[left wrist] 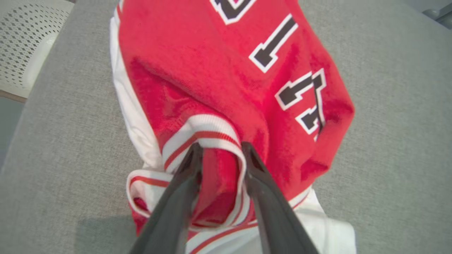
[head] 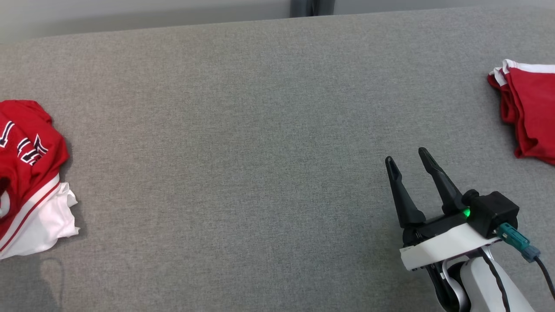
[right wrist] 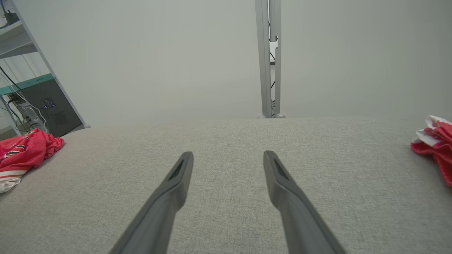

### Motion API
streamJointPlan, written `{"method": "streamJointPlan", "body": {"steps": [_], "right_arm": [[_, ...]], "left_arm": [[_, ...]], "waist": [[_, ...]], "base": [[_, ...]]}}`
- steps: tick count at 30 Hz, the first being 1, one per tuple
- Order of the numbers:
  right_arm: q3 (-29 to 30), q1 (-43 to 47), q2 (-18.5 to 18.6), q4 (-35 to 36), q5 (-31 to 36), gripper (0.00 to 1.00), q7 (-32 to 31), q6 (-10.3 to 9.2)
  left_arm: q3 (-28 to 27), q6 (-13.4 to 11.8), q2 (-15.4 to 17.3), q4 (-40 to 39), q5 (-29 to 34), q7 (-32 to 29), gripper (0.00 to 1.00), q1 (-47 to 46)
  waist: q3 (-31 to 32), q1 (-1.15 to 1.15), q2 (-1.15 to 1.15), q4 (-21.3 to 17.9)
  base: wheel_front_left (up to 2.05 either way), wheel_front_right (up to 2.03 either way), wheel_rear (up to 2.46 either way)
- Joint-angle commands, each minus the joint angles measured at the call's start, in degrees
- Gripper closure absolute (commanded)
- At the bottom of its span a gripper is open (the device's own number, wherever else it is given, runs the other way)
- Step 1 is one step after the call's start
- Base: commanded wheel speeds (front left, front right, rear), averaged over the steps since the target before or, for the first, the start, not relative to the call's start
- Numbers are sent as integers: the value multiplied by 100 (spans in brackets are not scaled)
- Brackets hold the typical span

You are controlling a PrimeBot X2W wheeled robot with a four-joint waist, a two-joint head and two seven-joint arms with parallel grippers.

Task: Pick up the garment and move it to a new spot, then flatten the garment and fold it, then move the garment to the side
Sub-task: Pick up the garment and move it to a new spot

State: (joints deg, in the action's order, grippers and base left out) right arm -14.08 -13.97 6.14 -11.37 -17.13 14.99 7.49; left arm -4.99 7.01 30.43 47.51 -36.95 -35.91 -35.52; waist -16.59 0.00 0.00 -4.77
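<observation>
The garment (head: 30, 173) is a crumpled red jersey with white trim and black-and-white lettering, lying at the left edge of the grey cloth-covered table (head: 260, 130). Seen close in the left wrist view, the garment (left wrist: 219, 70) has a fold of its striped ribbed trim between the two fingers of my left gripper (left wrist: 219, 148). The jaws stand apart on either side of that fold, down in the cloth. My right gripper (head: 405, 156) hovers open over bare table at the lower right, nothing between its fingers (right wrist: 227, 155). From the right wrist, the garment (right wrist: 24, 151) lies far off to the left.
A second red-and-white garment (head: 531, 112) lies folded at the table's right edge, also seen as a red heap (right wrist: 436, 141). A white perforated object (left wrist: 24, 38) sits past the table's edge. A metal post (right wrist: 268, 60) and a shelf unit (right wrist: 31, 102) stand behind the table.
</observation>
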Motion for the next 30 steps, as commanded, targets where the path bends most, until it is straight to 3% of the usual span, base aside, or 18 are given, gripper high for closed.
{"method": "streamJointPlan", "body": {"steps": [1, 9, 14, 15, 21, 30], "right_arm": [[-2, -76, -1, 19, 37, 0, 27, 1], [-16, -30, -27, -55, 43, 0, 27, 1], [-59, 10, -58, -131, -17, 0, 27, 1], [-64, 13, -89, -131, -36, 0, 27, 1], [-46, 74, -152, -155, -76, 0, 27, 1], [28, 125, -243, -128, -120, 0, 27, 1]], "left_arm": [[24, 22, 62, 38, -18, 82, 100, -115], [305, 45, 159, -61, 80, 289, 100, -235], [876, 49, 276, -490, 218, 257, 100, -356], [1139, 44, 440, -750, 222, 190, 100, -412], [1854, 45, 689, -1678, 75, 57, 100, -653], [2500, 46, 589, -2865, -248, -221, 100, -919]], "waist": [[-6, 0, 0, 24], [152, 0, 0, 109], [445, 0, 0, 102], [551, 0, 0, 65], [834, 0, 0, -129], [1133, 0, 0, -686]], "base": [[0, 0, 0], [0, 0, 0], [0, 0, 0], [0, 0, 0], [0, 0, 0], [0, 0, 0]]}}
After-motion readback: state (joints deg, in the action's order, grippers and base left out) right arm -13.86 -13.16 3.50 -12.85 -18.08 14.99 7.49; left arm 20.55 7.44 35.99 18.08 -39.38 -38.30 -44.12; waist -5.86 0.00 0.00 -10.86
